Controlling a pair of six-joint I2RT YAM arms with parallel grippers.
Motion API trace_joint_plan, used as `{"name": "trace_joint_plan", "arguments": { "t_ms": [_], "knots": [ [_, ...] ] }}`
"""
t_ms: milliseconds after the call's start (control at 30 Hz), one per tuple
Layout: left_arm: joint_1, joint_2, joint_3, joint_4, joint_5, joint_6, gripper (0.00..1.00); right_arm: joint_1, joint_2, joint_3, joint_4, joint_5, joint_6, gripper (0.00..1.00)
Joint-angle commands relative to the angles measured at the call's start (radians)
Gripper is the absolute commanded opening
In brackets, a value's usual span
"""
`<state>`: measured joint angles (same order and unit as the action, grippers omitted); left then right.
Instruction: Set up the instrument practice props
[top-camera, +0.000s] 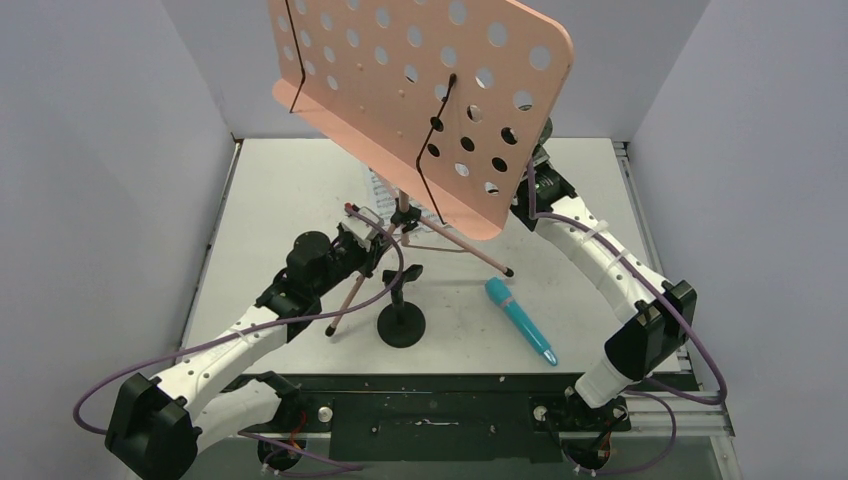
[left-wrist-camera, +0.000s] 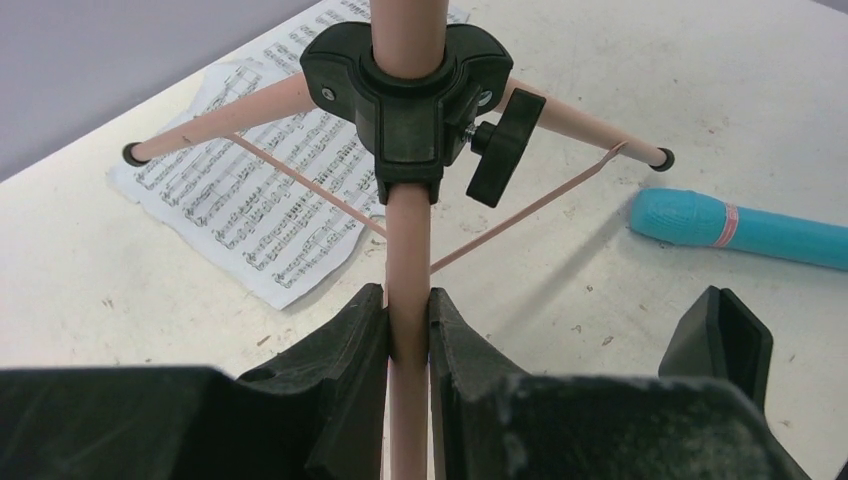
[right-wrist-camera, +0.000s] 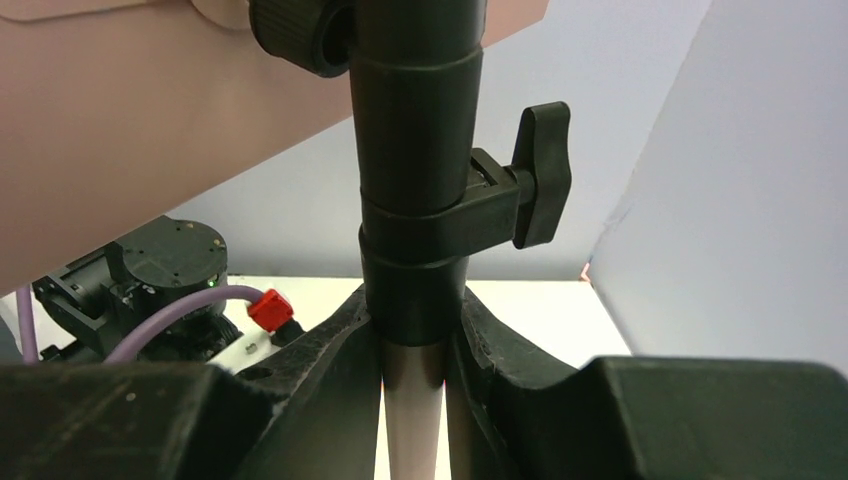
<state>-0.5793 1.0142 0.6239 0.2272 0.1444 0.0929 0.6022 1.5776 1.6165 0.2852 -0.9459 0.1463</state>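
The pink perforated music stand (top-camera: 420, 90) stands upright at mid-table on its tripod legs. My left gripper (top-camera: 372, 242) is shut on a pink tube of the stand (left-wrist-camera: 408, 240) just below the black leg hub (left-wrist-camera: 405, 90). My right gripper (top-camera: 540, 178), partly hidden behind the desk, is shut on the stand's upper pole at the black clamp collar (right-wrist-camera: 415, 220). A sheet-music page (left-wrist-camera: 250, 190) lies flat under the legs. The teal microphone (top-camera: 520, 320) lies on the table at the front right. The short black mic stand (top-camera: 402, 322) stands empty near the front.
White table (top-camera: 280, 190) with grey walls on three sides. The stand's leg feet spread to the left, right and near side (top-camera: 330, 333). A black base plate (top-camera: 430, 410) runs along the near edge between the arm bases.
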Motion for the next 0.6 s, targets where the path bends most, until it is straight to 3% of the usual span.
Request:
{"name": "trace_joint_plan", "arguments": {
  "t_ms": [0, 200, 567],
  "knots": [
    [0.008, -0.010, -0.008, 0.133, -0.117, -0.144, 0.00, 0.004, -0.012, 0.114, 0.357, -0.063, 0.119, 0.05],
    [0.008, -0.023, -0.053, 0.244, -0.217, -0.200, 0.00, 0.021, 0.020, 0.116, 0.382, -0.131, 0.162, 0.05],
    [0.018, -0.005, -0.064, 0.274, -0.288, -0.248, 0.00, 0.029, 0.043, 0.067, 0.374, -0.132, 0.175, 0.05]
  ]
}}
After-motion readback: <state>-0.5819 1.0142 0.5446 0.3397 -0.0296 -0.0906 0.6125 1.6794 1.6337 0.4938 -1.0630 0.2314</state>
